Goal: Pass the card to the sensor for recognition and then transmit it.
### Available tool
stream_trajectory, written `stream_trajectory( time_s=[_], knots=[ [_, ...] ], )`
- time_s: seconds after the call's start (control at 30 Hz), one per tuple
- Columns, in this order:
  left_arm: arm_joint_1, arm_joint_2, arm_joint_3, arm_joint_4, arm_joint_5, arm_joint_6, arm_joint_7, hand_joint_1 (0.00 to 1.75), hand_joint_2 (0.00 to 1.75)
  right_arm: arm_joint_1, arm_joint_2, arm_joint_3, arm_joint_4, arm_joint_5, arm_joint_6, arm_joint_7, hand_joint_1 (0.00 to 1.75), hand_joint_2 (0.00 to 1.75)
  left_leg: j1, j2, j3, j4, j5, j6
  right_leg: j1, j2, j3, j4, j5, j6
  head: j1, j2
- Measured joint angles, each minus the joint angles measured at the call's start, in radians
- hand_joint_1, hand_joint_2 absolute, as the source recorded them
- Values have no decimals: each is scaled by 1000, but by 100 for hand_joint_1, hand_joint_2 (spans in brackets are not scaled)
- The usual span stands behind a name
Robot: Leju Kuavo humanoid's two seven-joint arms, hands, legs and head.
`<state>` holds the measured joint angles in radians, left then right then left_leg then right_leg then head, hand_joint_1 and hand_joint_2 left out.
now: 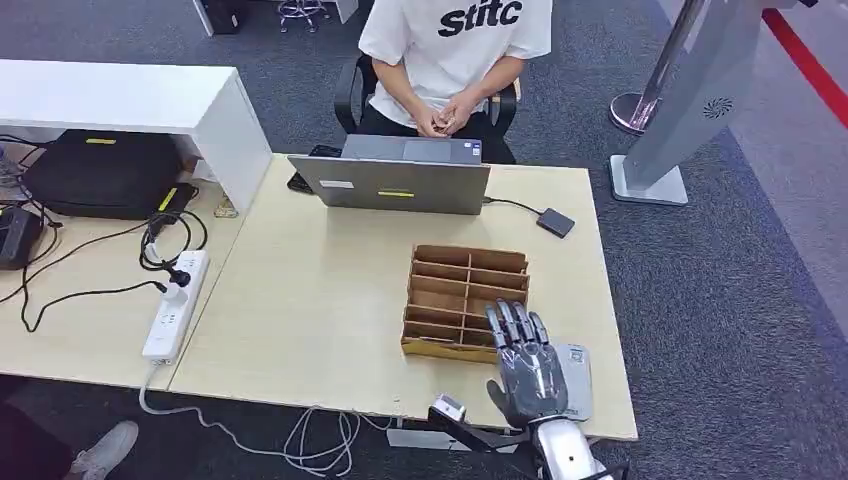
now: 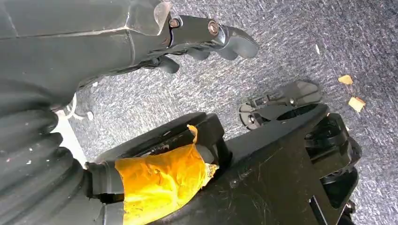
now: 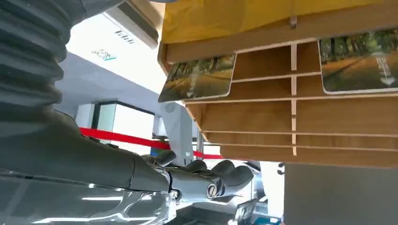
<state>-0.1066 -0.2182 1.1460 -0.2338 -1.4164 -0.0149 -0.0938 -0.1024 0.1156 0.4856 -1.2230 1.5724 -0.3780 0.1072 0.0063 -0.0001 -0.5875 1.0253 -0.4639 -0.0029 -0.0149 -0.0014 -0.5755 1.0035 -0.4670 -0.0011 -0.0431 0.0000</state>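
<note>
- The robot's silver right hand point(image 1: 528, 365) hovers at the near right corner of the pale wooden table point(image 1: 300, 300), fingers stretched flat and apart, holding nothing; its fingertips reach over the near right corner of the brown wooden slotted card rack point(image 1: 465, 300).
- The task's things, two picture cards printed with a tree-lined path, sit in the rack's slots: one card point(image 3: 199, 77) juts out past the rack's end, the other card point(image 3: 359, 61) lies further along the same row.
- The step in hand looks like reaching for a card. The jutting card seems the better choice, since its free edge gives the thumb and a finger something to pinch.
- Bring the fingers down beside that edge, not on top of the dividers, and close gently, because a thin card could bend or slip.
- Draw it out along the slot, or the light rack may be dragged with it.
- The small dark flat box point(image 1: 555, 222) cabled beside the grey laptop point(image 1: 400, 175), far right, is probably the sensor; a person point(image 1: 450, 50) sits beyond.
- The left hand point(image 2: 206, 40) hangs over grey carpet, fingers stretched open, gripping nothing.
</note>
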Motion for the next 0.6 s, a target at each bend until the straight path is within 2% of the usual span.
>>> stream_trajectory(
  time_s=[0.2,0.23,0.27,0.3,0.33,0.37,0.6],
  knots=[
    [0,0,0,0,0,0,0,0,175,-4,0,1,16,0,12,30,0,175,0,0,0,0,0,0,0,0,0,0,0,0,0,0],
    [0,0,0,0,0,0,0,0,175,-6,0,2,19,0,14,37,9,175,0,0,0,0,0,0,0,0,0,0,0,0,0,0],
    [0,0,0,0,0,0,0,0,175,-8,0,2,21,0,17,42,72,175,0,0,0,0,0,0,0,0,0,0,0,0,0,0],
    [0,0,0,0,0,0,0,0,175,-10,0,3,24,0,18,46,79,175,0,0,0,0,0,0,0,0,0,0,0,0,0,0],
    [0,0,0,0,0,0,-1,0,175,-12,0,5,28,0,19,50,106,175,0,0,0,0,0,0,0,0,0,0,0,0,0,0],
    [0,0,0,0,0,0,-2,0,175,-13,0,5,30,0,19,50,124,175,0,0,0,0,0,0,0,0,0,0,0,0,0,0],
    [0,0,0,0,3,0,-4,0,175,-16,0,9,34,0,21,30,131,175,0,0,0,0,0,0,0,0,0,0,0,0,0,0]
  ],
)
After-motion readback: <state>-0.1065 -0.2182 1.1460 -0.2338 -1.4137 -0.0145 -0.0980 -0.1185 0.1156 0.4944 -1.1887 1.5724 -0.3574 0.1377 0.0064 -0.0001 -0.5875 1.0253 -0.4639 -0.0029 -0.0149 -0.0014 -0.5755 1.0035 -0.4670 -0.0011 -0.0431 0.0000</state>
